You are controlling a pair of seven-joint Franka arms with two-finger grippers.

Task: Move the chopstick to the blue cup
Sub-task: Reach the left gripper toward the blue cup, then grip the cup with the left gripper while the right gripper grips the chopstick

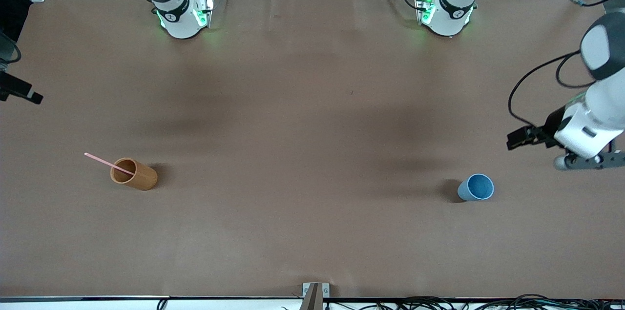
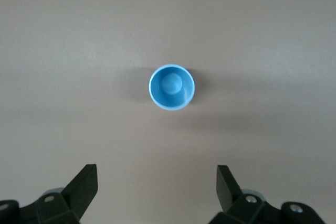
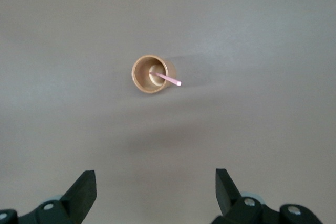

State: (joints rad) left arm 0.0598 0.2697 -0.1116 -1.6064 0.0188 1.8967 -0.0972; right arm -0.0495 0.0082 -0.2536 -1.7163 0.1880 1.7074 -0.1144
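The chopstick (image 1: 108, 164) is seen standing in the orange-brown wooden cup (image 1: 134, 174), toward the right arm's end of the table. Its lower end is lodged inside the cup and it leans against the rim, its long axis tilted, with the free end pointing up and out past the rim toward that same table end. In the right wrist view the chopstick (image 3: 166, 78) and wooden cup (image 3: 151, 74) are found below and ahead of the right gripper (image 3: 156, 195), well apart from it; the jaws are spread wide and nothing is held.

The blue cup (image 1: 476, 187) is set upright toward the left arm's end of the table. In the left wrist view the blue cup (image 2: 171, 86) is seen mouth-up below the left gripper (image 2: 157, 190), whose jaws are likewise spread wide and hold nothing.
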